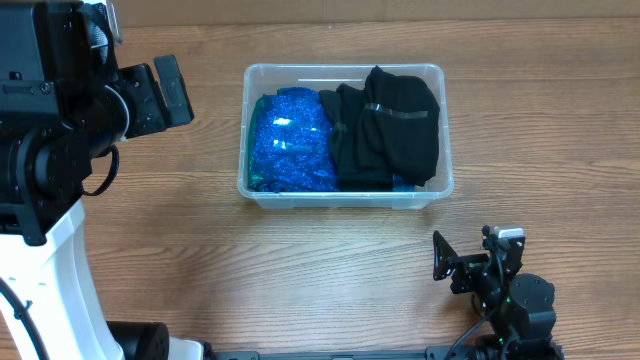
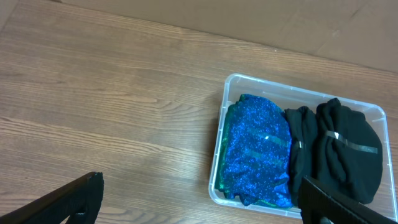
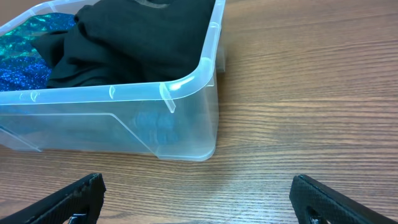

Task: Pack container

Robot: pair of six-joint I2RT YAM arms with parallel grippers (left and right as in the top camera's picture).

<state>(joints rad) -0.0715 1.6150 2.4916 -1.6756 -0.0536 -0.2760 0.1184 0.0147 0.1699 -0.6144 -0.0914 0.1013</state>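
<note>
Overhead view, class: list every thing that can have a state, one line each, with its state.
container: upright, lidless, holding both fabrics.
blue glittery fabric: folded inside the container.
black garment: bundled inside, against the blue glittery fabric.
left pincer: open, empty.
right pincer: open, empty.

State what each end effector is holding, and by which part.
Nothing is held. The left end effector and right end effector are both open and empty.
</note>
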